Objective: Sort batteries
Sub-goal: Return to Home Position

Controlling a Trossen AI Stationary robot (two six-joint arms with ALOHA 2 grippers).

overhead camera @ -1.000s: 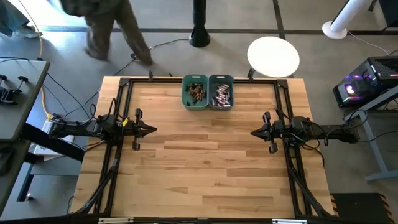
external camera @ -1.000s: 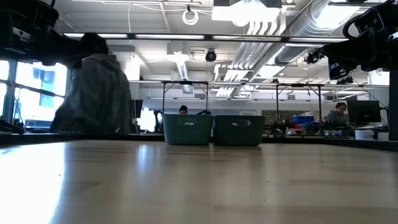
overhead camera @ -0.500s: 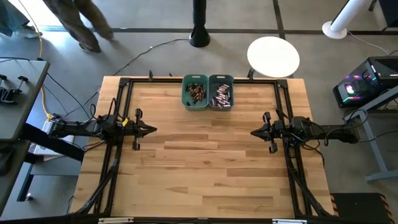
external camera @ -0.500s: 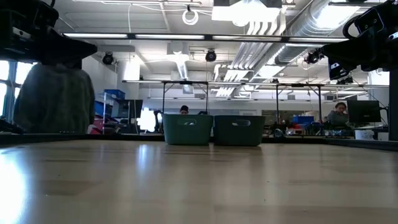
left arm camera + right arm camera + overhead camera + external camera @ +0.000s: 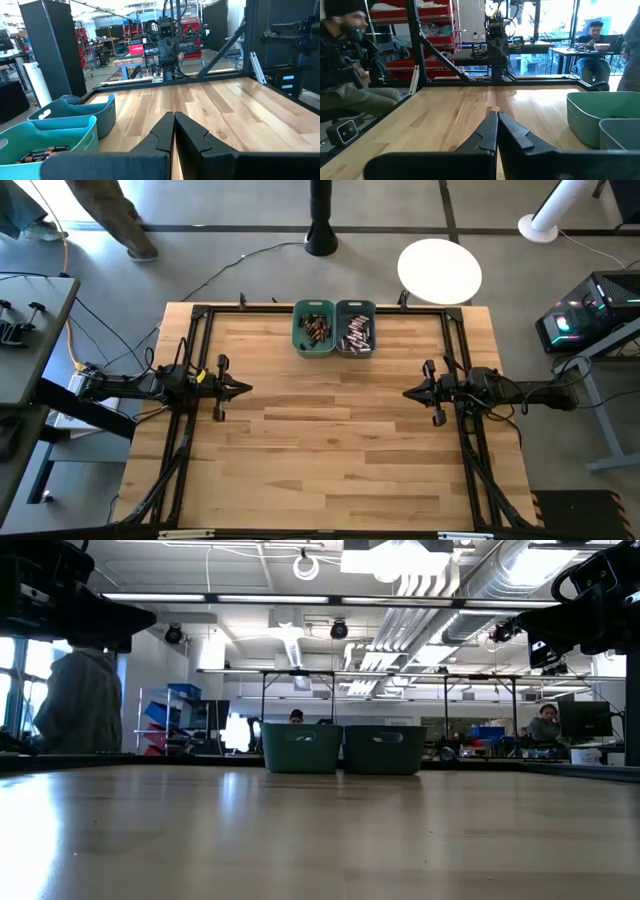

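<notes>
I log colours | table [image 5: 330, 450]: pale wood, plank-striped | teal-green bin [image 5: 297, 332] with copper-brown and dark batteries [image 5: 316, 327] | blue-grey bin [image 5: 373, 330] with silvery-pink batteries [image 5: 356, 332] | my left gripper [image 5: 247, 389] and right gripper [image 5: 407, 393]: black | round disc [image 5: 440, 270]: white

Copper-brown/dark batteries [image 5: 316, 328]: loose heap lying in green bin [image 5: 297, 345]. Silvery-pink batteries [image 5: 356, 332]: loose heap in blue-grey bin [image 5: 373, 345], right alongside. Both heaps well apart from the jaws of left gripper [image 5: 245, 389] and right gripper [image 5: 408, 393], between them, toward the table's far edge.
</notes>
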